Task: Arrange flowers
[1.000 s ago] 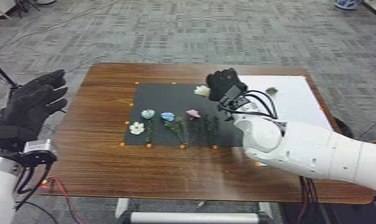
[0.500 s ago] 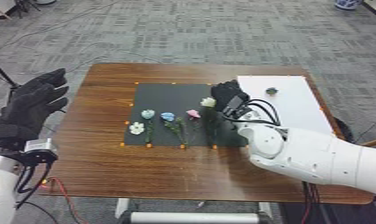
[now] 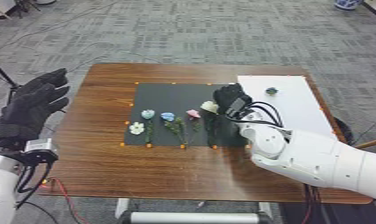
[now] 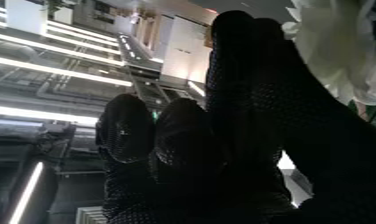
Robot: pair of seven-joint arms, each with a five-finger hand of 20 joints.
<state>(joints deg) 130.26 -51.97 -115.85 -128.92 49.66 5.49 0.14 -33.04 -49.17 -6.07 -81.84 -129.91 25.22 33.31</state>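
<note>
The left hand (image 3: pixel 26 112) hung wide, fingers loose, beside the table (image 3: pixel 104 172); four flowers (image 3: pixel 148 114) lay on the dark mat (image 3: pixel 171 95); a white bloom (image 3: pixel 208 106) showed right beside the right hand (image 3: pixel 229 96), whose grip I couldn't tell.

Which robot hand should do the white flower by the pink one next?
Probably the right hand. It is close beside that white flower, near the pink flower. The left hand is out past the left edge of the table, much farther away.
</note>
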